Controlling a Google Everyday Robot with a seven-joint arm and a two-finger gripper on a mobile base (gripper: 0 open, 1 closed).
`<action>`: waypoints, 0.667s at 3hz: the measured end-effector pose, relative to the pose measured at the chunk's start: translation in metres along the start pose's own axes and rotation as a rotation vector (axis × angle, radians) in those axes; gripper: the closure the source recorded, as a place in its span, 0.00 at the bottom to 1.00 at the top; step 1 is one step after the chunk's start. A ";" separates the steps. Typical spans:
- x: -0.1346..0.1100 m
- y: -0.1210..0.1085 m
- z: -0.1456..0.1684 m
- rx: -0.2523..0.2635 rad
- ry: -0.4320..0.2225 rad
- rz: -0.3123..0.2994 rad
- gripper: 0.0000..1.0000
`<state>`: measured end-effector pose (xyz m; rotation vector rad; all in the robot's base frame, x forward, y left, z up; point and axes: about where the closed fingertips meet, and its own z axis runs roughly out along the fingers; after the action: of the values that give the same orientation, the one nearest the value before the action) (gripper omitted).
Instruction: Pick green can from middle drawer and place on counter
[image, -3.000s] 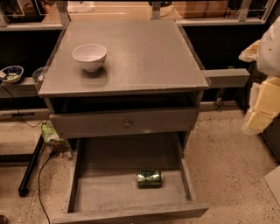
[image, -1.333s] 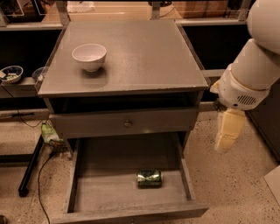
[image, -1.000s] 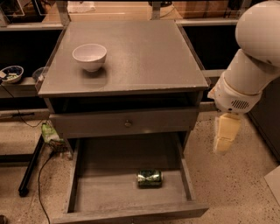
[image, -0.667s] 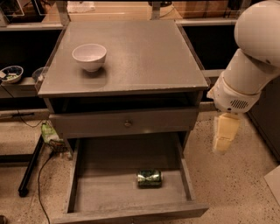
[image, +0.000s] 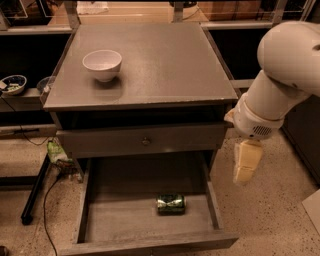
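Can (image: 171, 203) lies on its side in your open drawer (image: 120, 222), toward 5 o'clock of the floor, label unreadable. Your gripper (image: 246, 167) hangs outside the drawer at 3 o'clock, well apart; you cannot tell whether it is released or clenched. A bowl (image: 102, 64) sits on the desk (image: 165, 65) at 10 o'clock.

Shiny metal is seen on the green can (image: 171, 203); the middle drawer (image: 120, 220) and the counter (image: 165, 60) are made of matt grey wood (faintly speckled on top); the gripper (image: 243, 175), hung to the right of the drawer, is covered in smooth pale plastic.
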<state>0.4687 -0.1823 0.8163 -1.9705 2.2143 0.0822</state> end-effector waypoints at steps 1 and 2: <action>-0.017 0.001 0.033 -0.038 -0.009 -0.043 0.00; -0.030 0.000 0.058 -0.058 -0.005 -0.067 0.00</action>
<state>0.4774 -0.1443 0.7646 -2.0698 2.1646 0.1438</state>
